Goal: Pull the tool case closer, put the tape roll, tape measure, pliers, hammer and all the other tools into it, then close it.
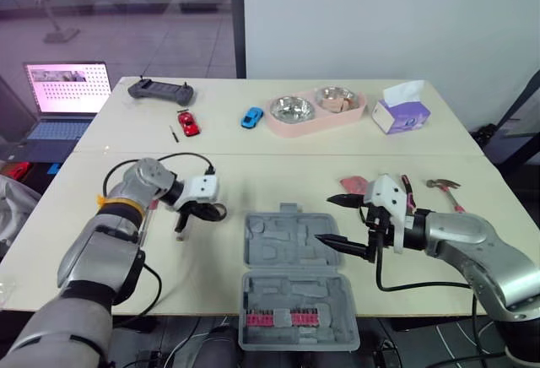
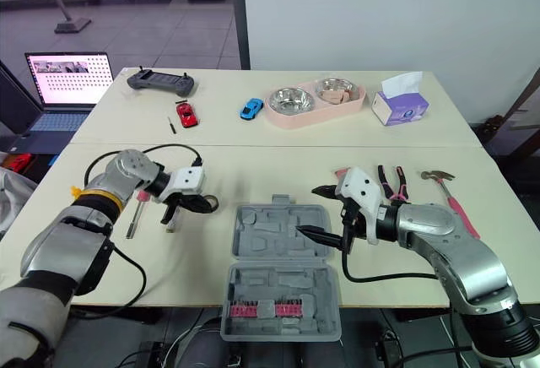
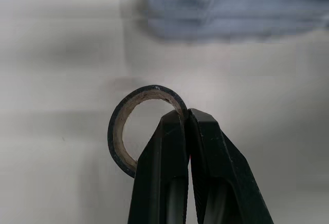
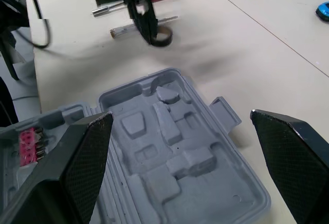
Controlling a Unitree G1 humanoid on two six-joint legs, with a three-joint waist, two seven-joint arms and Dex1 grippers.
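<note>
Tape roll (image 3: 114, 134) is pinched by its rim between the left gripper's (image 3: 186, 115) pressed-together fingers, just left of the open tool case (image 1: 283, 254). The right gripper (image 1: 326, 219) hovers spread wide over the case's right edge, with pliers (image 2: 390, 184) and hammer (image 2: 439, 176) on the table to its right.

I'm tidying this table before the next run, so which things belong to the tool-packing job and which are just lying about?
Job: tool case, tape roll held by the left gripper, pliers, hammer, screwdrivers.

Lying about: laptop, controller, red toy car, blue toy car, pink double bowl, tissue box.
</note>
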